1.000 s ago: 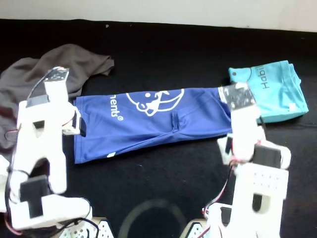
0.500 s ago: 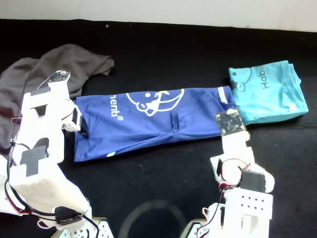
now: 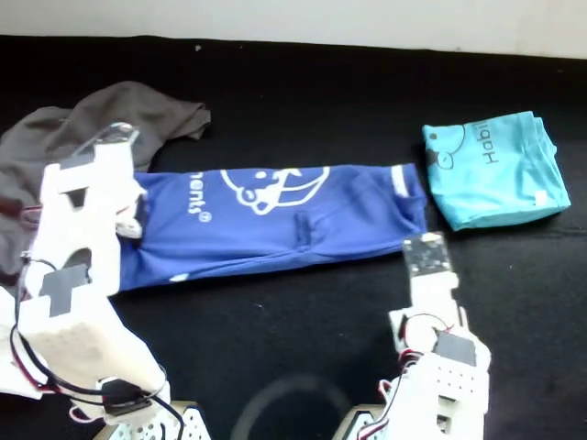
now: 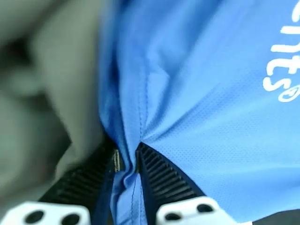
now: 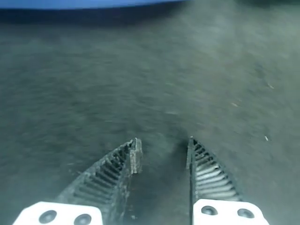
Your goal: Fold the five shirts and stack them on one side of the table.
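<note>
A blue shirt [image 3: 275, 220] with white print lies folded into a long strip across the middle of the black table [image 3: 303, 101]. My left gripper [image 4: 126, 161] is shut on the blue shirt [image 4: 201, 103] at its left end, pinching a fold of cloth. In the high view the left arm [image 3: 83, 220] stands over that end. My right gripper [image 5: 161, 152] is open over bare black table, just off the blue shirt's edge [image 5: 93, 3]. The right arm [image 3: 429, 275] sits below the strip's right end. A turquoise shirt [image 3: 495, 170] lies folded at the right.
A grey shirt [image 3: 110, 119] lies crumpled at the back left, partly under the left arm; its cloth [image 4: 51, 93] shows beside the left gripper. A pale wall edge [image 3: 293, 18] runs along the table's far side.
The left gripper pulled the blue shirt leftward, so the strip shifted and straightened. The right arm moved off the strip's right end and drew back toward the front.
</note>
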{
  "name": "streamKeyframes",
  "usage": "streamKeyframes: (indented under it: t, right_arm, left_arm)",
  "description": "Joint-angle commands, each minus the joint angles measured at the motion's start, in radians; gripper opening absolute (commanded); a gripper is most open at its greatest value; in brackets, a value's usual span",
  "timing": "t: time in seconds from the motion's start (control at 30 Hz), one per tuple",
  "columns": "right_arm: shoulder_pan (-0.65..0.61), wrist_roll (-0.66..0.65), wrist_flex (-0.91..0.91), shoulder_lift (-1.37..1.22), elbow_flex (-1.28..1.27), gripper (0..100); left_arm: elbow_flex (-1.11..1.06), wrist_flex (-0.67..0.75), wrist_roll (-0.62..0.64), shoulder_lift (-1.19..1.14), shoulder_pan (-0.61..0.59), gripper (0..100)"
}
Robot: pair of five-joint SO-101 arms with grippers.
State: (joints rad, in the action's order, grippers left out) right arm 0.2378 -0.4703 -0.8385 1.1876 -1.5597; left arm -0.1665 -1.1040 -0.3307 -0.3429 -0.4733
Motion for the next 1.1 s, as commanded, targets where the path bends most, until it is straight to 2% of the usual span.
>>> streamKeyframes:
  t: [0.0,0.13,0.3,0.37,0.43,0.57,0.8,0.93,1.07]
  right_arm:
    - [0.134,-0.003,0.018,0.015,-0.004,16.3]
    - [0.209,0.118,0.019,0.015,-0.051,16.3]
    - [0.217,0.213,0.021,0.015,-0.076,15.9]
    - [0.216,0.213,0.021,0.015,-0.081,11.1]
    - [0.217,0.215,0.021,0.015,-0.081,0.0]
    - [0.213,0.215,0.022,0.015,-0.082,0.7]
    - [0.214,0.215,0.044,0.015,-0.084,0.7]
    - [0.211,0.215,0.044,0.015,-0.084,0.7]
    - [0.209,0.215,0.044,0.015,-0.084,0.7]
  left_arm:
    - [0.085,-0.054,-0.058,0.01,-0.068,1]
    - [0.171,-0.15,-0.055,0.01,-0.041,1]
    - [0.325,-0.382,-0.052,0.012,0.084,1]
    - [0.407,-0.476,-0.023,0.012,0.139,1]
    - [0.501,-0.554,0.02,0.012,0.196,1]
    - [0.684,-0.655,0.078,0.012,0.335,1]
    - [0.826,-0.658,0.195,0.01,0.618,1]
    - [0.878,-0.655,0.215,-0.001,0.812,1]
    - [0.891,-0.534,0.215,-0.002,0.96,1]
